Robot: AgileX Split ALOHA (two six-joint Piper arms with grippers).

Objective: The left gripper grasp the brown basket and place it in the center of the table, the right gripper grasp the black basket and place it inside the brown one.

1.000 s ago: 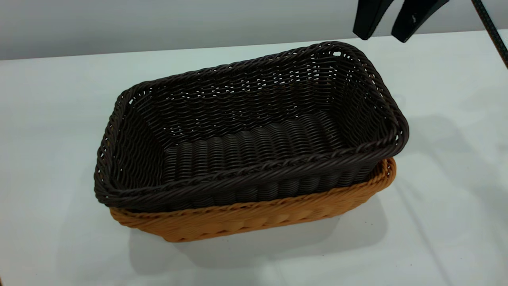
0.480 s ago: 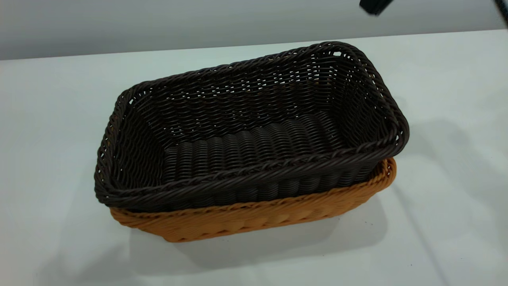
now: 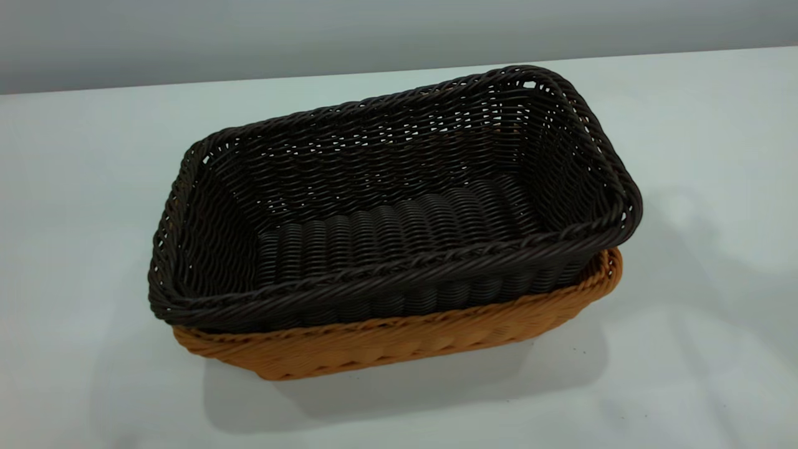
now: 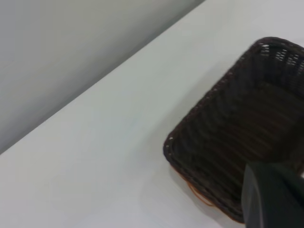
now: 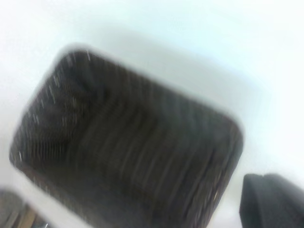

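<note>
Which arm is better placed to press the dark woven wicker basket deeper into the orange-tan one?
Right, probably. Its wrist view looks nearly straight down into the dark woven wicker basket, nested in the orange-tan wicker basket; the left wrist view sees it from one side.

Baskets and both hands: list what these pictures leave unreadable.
- Brown basket: inside and floor hidden by the nested black basket in the exterior view; only a sliver shows in the left wrist view.
- Left hand: only a dark part at the left wrist view's edge; fingers cut off.
- Right hand: the same in the right wrist view.
- Black basket's weave: blurred in the right wrist view.
</note>
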